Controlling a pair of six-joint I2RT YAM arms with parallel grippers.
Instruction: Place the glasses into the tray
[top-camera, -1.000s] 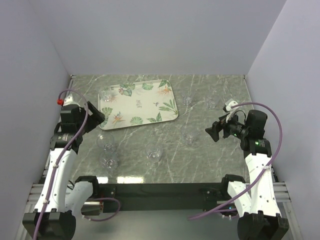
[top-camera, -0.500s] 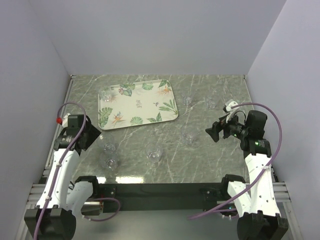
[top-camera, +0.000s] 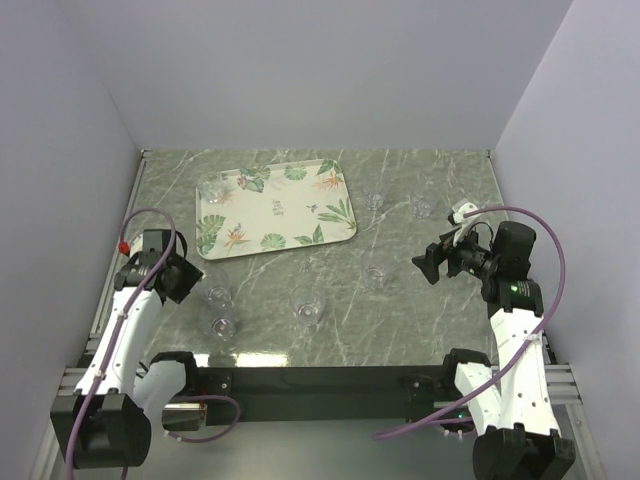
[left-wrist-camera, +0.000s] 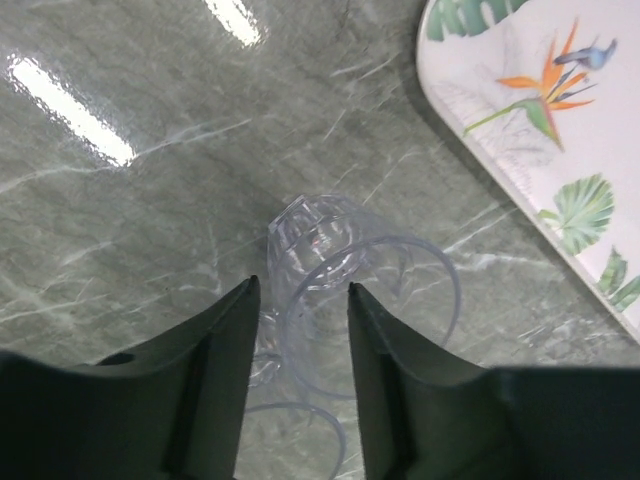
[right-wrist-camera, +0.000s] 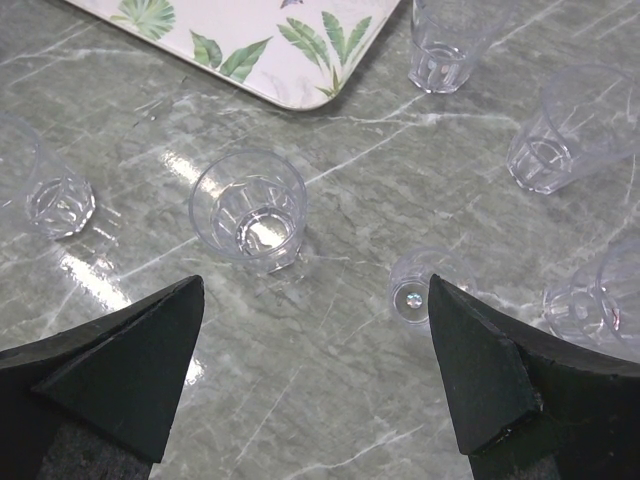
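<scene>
A small clear ribbed glass tumbler (left-wrist-camera: 330, 260) stands just off the near left corner of the white leaf-printed rectangular tray (left-wrist-camera: 520, 130). The left gripper (left-wrist-camera: 300, 292) is half-closed about it, and a firm grip cannot be told. An off-centre pinch could knock it into the neighbouring tumbler (top-camera: 222, 325). Earlier this arm hung beside the tray's left edge with its jaws wider. The right gripper (right-wrist-camera: 315, 290), right of the tray, gapes empty, unchanged.
</scene>
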